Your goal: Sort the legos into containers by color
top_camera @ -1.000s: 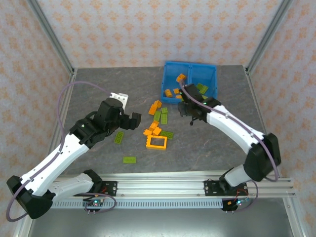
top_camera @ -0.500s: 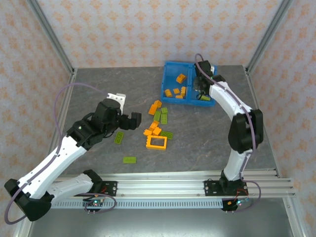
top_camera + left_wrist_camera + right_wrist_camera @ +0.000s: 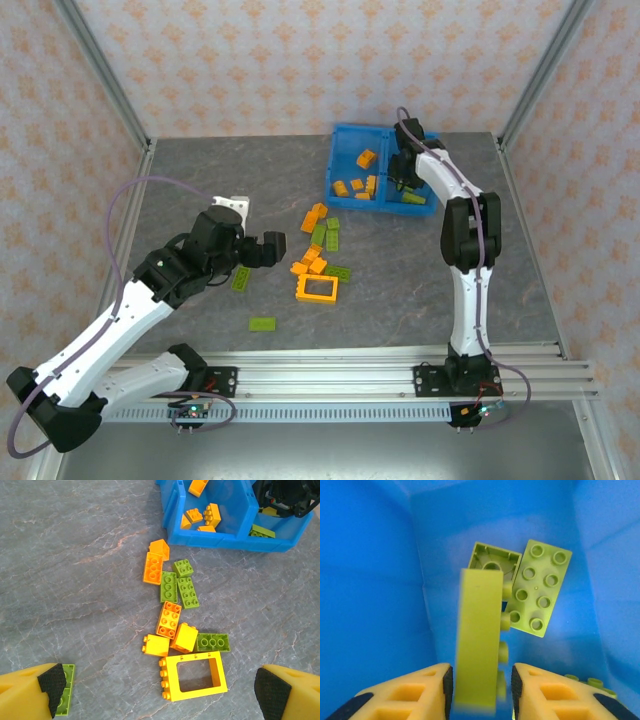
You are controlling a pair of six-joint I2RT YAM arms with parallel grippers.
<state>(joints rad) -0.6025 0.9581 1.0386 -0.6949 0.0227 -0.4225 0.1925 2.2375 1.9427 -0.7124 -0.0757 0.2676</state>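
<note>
Lime brick (image 3: 479,640) is hanging on edge, blurred, between the R fingers (image 3: 415,690) inside the bin's right compartment (image 3: 370,580), over two green bricks (image 3: 539,587). It's the green side, so prob. a drop here. R fingers are standing narrow; can't tell if gripping or releasing. L fingers (image 3: 30,695) are gaping wide over the desk (image 3: 75,555), facing the unsorted pile (image 3: 172,620), prob. for the next pick.

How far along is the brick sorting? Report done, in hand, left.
Done: several orange bricks in the bin's left half, green bricks in its right. In hand: a green brick between the right claw's fingers there. Left: about eleven loose bricks and the orange frame on the table.
</note>
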